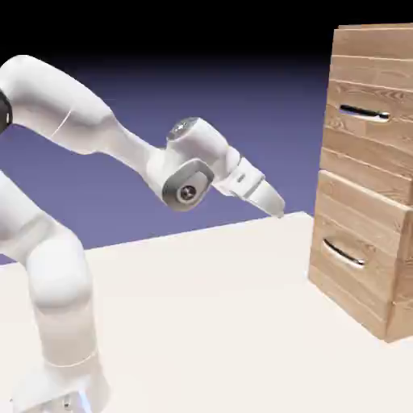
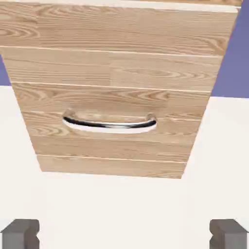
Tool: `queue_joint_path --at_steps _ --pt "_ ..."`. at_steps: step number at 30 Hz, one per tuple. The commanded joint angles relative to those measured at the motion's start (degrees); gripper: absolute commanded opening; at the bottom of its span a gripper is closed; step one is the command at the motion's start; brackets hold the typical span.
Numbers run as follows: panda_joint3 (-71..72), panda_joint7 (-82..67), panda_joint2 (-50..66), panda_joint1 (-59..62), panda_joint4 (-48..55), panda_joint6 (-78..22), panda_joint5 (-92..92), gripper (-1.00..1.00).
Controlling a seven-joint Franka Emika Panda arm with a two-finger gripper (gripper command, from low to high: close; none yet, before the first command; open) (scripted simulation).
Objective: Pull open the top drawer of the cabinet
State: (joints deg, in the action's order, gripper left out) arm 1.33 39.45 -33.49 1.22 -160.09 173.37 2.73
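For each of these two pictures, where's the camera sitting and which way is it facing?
Exterior view: stands off beside the robot, looking across the arm toward the cabinet; arm and hand show.
Hand view: rides on the hand, looking along it at the lower drawer front; only the open fingers show, at the bottom edge.
Shared: the lower drawer's handle and the pale tabletop.

The broad, flat, cream-white tabletop (image 1: 202, 323) stretched across the lower part of the exterior view, its far edge slanting slightly upward toward the right. At that view's right, a tall, boxy, light-brown wooden-plank cabinet (image 1: 363, 177) stood upright on it, near the far edge. At the left stood the white, rounded base of the robot arm (image 1: 68, 379). In the hand view, the same pale surface showed below the cabinet's bottom edge and along both its sides.
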Motion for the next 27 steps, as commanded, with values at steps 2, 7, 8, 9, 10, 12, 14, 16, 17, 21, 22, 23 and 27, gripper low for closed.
queue_joint_path --at_steps 2,7,8,9,10,12,14,16,17,21,22,23,27 --pt "2.20 -4.99 -1.38 3.17 1.51 -1.06 4.53 0.00" --pt "7.71 -17.45 -4.82 11.08 5.28 -3.69 15.85 0.00" --pt "8.81 -19.94 -5.50 12.66 6.03 -4.22 18.11 0.00" --pt "9.91 -22.43 -6.19 14.24 6.78 -4.75 20.37 0.00" --pt "11.01 -24.92 -6.88 15.83 7.54 -5.27 22.64 0.00" --pt "13.21 -29.90 -8.25 18.99 9.04 -6.33 27.17 0.00" --pt "15.42 -34.89 -9.63 22.16 10.55 -7.38 31.69 0.00" --pt "17.62 -39.87 -11.01 25.32 12.06 -8.44 36.22 0.00" --pt "18.72 -42.36 -11.69 26.90 12.81 -8.97 38.48 0.00" --pt "23.12 -52.33 -14.44 33.23 15.82 -11.07 47.54 0.00" --pt "24.22 -54.82 -15.13 34.82 16.58 -11.60 49.80 0.00" --pt "25.32 -57.31 -15.82 36.40 17.33 -12.13 52.06 0.00" --pt "29.73 -67.28 -18.57 42.73 20.35 -14.24 61.12 0.00"
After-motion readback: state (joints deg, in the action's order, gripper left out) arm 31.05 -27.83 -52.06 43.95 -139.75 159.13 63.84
